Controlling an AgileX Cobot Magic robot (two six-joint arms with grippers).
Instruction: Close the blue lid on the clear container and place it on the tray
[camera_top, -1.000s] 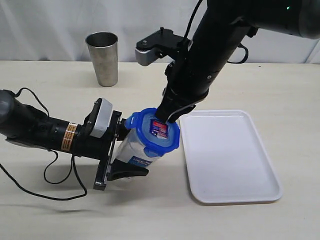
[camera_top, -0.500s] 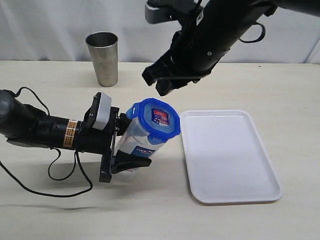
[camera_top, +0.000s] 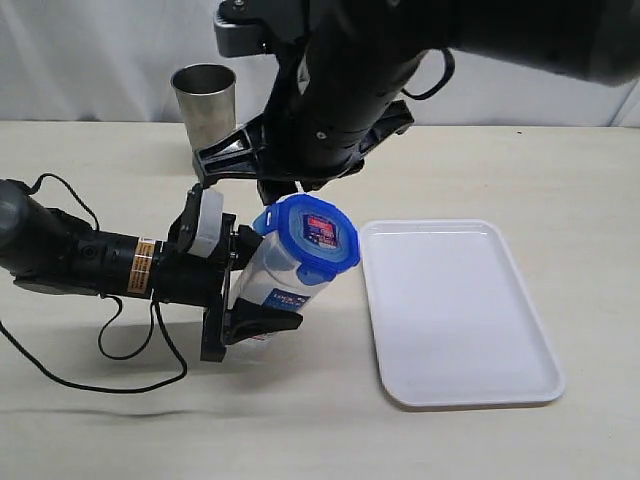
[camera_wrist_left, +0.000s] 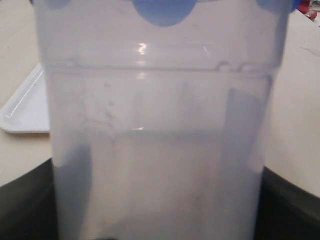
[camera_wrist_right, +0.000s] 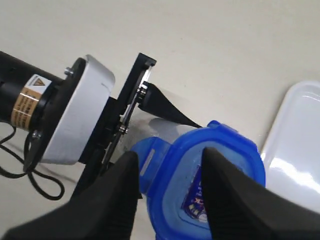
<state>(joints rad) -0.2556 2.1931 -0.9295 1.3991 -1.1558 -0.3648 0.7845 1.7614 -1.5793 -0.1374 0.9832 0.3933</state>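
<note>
The clear container (camera_top: 272, 285) leans tilted above the table, and my left gripper (camera_top: 250, 288) is shut on its lower body from the left. Its blue lid (camera_top: 312, 240) with the red-and-white sticker sits on the mouth, one flap sticking out on the left. The container wall (camera_wrist_left: 160, 125) fills the left wrist view, a blue flap (camera_wrist_left: 162, 10) at its rim. My right gripper (camera_top: 280, 185) hovers just above the lid, open, touching nothing. In the right wrist view the right gripper (camera_wrist_right: 169, 152) has one finger left of the blue lid (camera_wrist_right: 220, 165) below and the other over the lid itself. The white tray (camera_top: 455, 310) lies right of the container.
A tapered steel cup (camera_top: 203, 100) stands at the back left, partly behind my right arm. The left arm's black cable (camera_top: 110, 365) loops over the table in front. A corner of the tray (camera_wrist_right: 300, 130) shows beside the lid.
My right gripper has lifted off the lid and swung up and to the left. The left gripper still holds the container, which has shifted slightly.
</note>
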